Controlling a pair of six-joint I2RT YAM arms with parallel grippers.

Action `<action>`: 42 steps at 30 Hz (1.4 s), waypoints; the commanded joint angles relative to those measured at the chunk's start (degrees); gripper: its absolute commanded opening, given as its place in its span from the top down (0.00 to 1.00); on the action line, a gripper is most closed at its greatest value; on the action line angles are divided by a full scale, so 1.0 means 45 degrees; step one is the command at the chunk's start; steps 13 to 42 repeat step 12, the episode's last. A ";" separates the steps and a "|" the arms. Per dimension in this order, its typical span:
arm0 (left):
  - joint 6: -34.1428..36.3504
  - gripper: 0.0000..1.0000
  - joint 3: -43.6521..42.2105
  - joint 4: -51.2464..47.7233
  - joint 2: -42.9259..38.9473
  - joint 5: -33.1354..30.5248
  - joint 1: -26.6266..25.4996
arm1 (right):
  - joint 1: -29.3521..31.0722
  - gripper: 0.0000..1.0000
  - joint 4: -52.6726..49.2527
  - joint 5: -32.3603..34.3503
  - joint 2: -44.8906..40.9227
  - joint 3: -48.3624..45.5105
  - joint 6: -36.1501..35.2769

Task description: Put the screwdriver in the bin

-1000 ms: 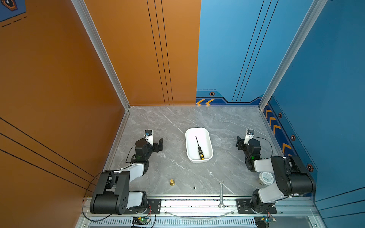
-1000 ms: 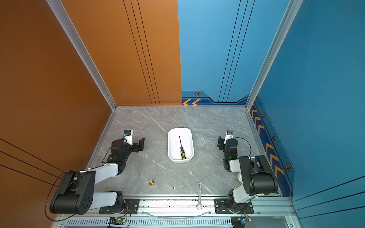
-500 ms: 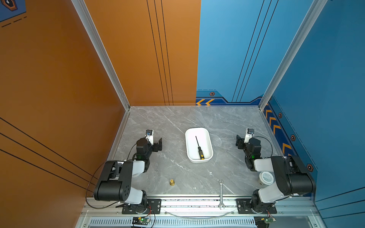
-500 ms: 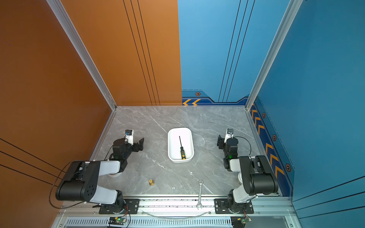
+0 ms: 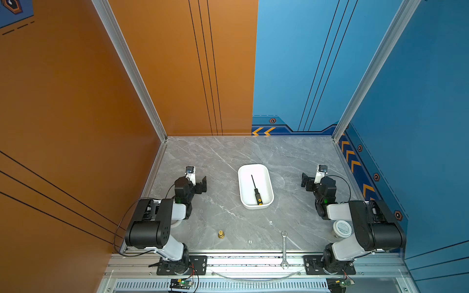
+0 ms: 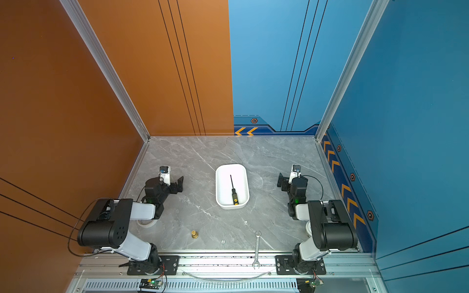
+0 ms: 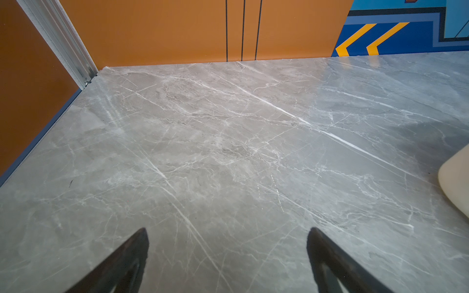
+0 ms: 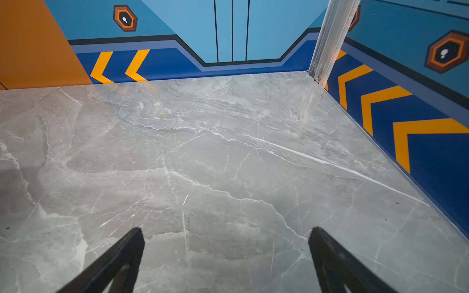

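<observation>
Both pincers stand with their jaws wide apart and hold nothing. The left pincer (image 7: 227,229) hangs low over bare surface to the left of the bin, and the right pincer (image 8: 226,229) does the same on its right, each well apart from it. The screwdriver (image 5: 255,189) lies flat inside the bin (image 5: 256,206), with its shaft toward the far end and its yellow-capped handle close to the near wall. By that, the task looks finished.

The main risk I see is a needless low sweep toward the middle. An arm coming in at this height could strike a long wall of the shallow bin and shove or tip it, and the screwdriver could then roll out. The right arm also has a round jar (image 5: 342,228) just beside its elbow, so a careless fold back could topple it toward the right wall.

There is plenty of open room on the far half of the surface (image 5: 228,157), which is bare up to the back wall. The side walls stand close outside each arm, so there is little slack there. Along the near edge a wrench (image 5: 284,250) lies across the lip onto the rail. A small brass piece (image 5: 221,234) and a tiny white cube (image 5: 250,241) sit near it.
</observation>
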 commanded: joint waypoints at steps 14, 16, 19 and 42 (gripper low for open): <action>-0.0179 0.02 0.0183 0.0163 0.0047 -0.0180 0.0057 | 0.0096 0.00 -0.0104 0.0310 0.0108 0.0168 0.0003; -0.0179 0.02 0.0183 0.0163 0.0047 -0.0180 0.0057 | 0.0096 0.00 -0.0104 0.0310 0.0108 0.0168 0.0003; -0.0179 0.02 0.0183 0.0163 0.0047 -0.0180 0.0057 | 0.0096 0.00 -0.0104 0.0310 0.0108 0.0168 0.0003; -0.0179 0.02 0.0183 0.0163 0.0047 -0.0180 0.0057 | 0.0096 0.00 -0.0104 0.0310 0.0108 0.0168 0.0003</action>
